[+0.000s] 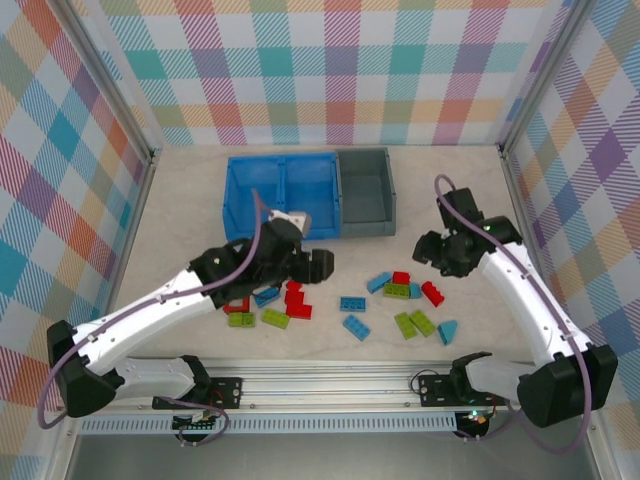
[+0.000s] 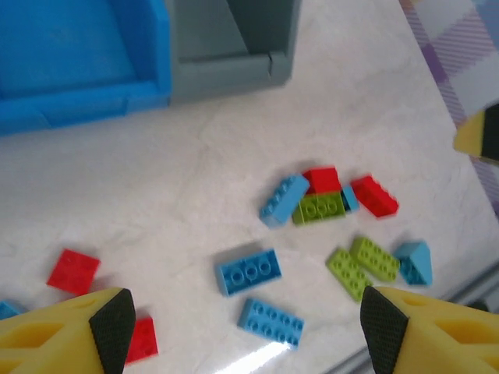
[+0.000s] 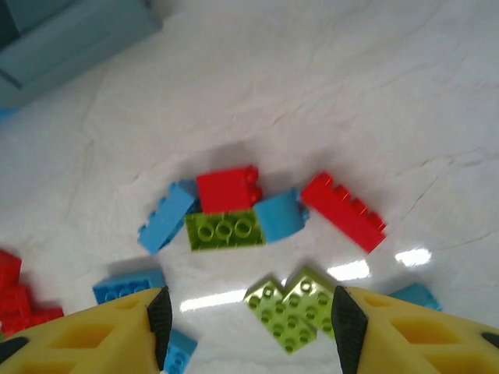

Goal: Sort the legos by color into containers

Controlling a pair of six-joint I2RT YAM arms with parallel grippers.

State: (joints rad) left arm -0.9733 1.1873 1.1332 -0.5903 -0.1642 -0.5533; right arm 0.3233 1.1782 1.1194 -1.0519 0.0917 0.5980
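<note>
The legos lie loose on the table in front of the containers: red ones [image 1: 293, 298] and green ones [image 1: 275, 318] on the left, two blue bricks [image 1: 352, 303] in the middle, a mixed cluster [image 1: 400, 285] on the right. The blue two-compartment bin [image 1: 283, 195] and the dark grey bin [image 1: 365, 190] stand side by side at the back. My left gripper [image 1: 305, 260] hangs open above the table, its fingers well apart over the two blue bricks [image 2: 248, 271]. My right gripper [image 1: 437, 255] is open too, with two lime green bricks [image 3: 292, 312] below its fingers [image 3: 160, 323].
Checked walls close the table at the back and both sides. A metal rail [image 1: 330, 378] runs along the near edge. A red brick [image 3: 343, 210] and a blue wedge [image 1: 447, 332] lie at the right of the pile.
</note>
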